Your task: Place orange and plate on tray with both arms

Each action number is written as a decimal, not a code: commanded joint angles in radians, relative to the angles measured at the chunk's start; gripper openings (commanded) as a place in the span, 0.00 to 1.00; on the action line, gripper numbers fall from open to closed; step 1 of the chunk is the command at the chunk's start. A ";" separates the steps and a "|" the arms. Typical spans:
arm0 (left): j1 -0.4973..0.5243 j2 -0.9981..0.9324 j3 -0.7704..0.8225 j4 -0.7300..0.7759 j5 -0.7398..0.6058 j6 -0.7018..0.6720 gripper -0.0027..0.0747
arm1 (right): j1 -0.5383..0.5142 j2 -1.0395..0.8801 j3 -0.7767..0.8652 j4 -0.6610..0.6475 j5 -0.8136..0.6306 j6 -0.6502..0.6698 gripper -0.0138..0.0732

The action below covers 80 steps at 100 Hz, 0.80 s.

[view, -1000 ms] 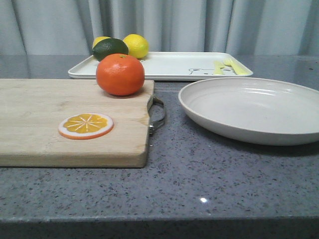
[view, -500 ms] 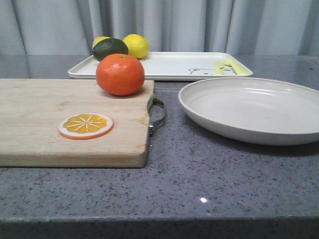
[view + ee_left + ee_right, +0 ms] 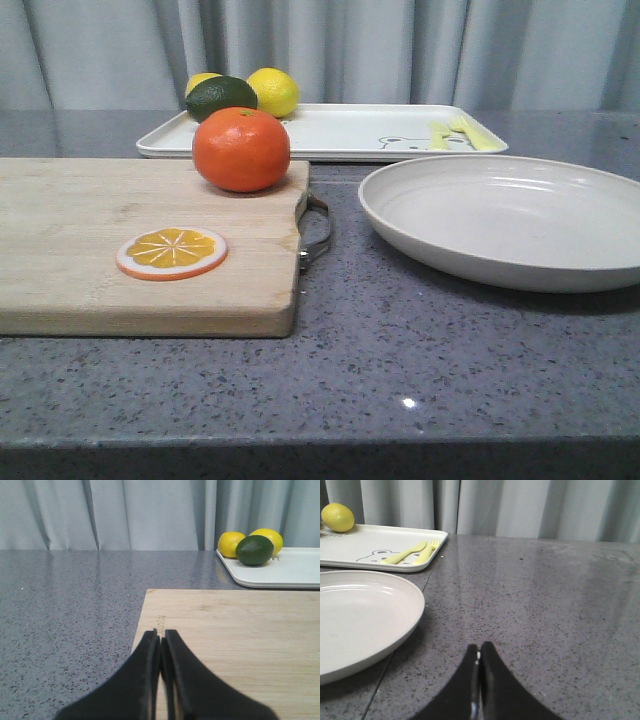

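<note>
Orange [image 3: 241, 149]: on cutting board [image 3: 90, 235]. Plate [image 3: 510, 215]: on counter, near tray [image 3: 350, 130]. Left gripper [image 3: 161, 642], right gripper [image 3: 479, 652]: fingers together, empty. Step: none begun. Next, I judge: open, reach orange and plate rim.

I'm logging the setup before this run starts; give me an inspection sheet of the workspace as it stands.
Surface: grey speckled countertop, glossy.
Job's things: orange sits on the wooden cutting board, near its far right corner; plate lies on the counter to the board's right, nothing in it; tray lies behind both.
Clutter: two lemons and a dark green fruit on the tray's left end; orange slice on the board.
Grippers: left gripper shut, over the board's left edge; right gripper shut, over bare counter right of the plate; both hold nothing.
Cables: nothing seen.
Surroundings: grey curtain behind.
</note>
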 commanded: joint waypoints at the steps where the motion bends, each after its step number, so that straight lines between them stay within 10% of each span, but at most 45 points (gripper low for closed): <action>1: 0.000 -0.034 0.009 0.000 -0.093 0.000 0.01 | -0.006 -0.005 -0.024 -0.005 -0.066 -0.004 0.08; 80: 0.000 0.244 -0.279 0.057 -0.149 0.000 0.01 | -0.004 0.230 -0.340 -0.043 0.006 -0.008 0.08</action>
